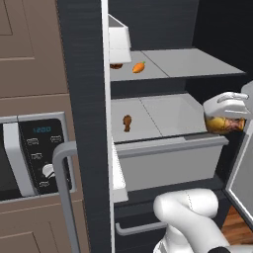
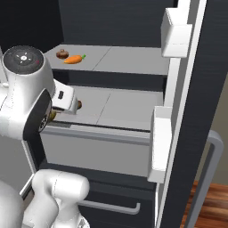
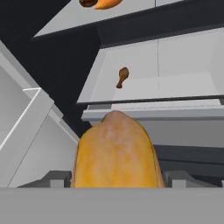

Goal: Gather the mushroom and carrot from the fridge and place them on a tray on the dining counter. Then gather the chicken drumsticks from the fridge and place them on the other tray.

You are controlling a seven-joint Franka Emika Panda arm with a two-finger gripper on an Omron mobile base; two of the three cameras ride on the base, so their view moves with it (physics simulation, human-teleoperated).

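The fridge [image 1: 84,74] stands open. On its upper shelf the orange carrot [image 1: 139,67] lies next to the dark brown mushroom [image 1: 116,65], both also in the right base view as the carrot [image 2: 74,59] and the mushroom [image 2: 62,54]. One chicken drumstick [image 1: 127,122] lies on the lower shelf, small in the hand view [image 3: 122,76]. My gripper [image 1: 225,123] is at the right in front of that shelf, shut on another golden drumstick [image 3: 116,153] that bulges between the fingers. The dining counter is out of view.
A white drawer [image 1: 168,163] juts out below the lower shelf. Door bins [image 2: 162,147] hang on the open right door. A microwave [image 1: 34,148] sits in brown cabinets to the left, with a grey handle [image 1: 64,188] in front. Wooden floor [image 2: 209,205] shows low right.
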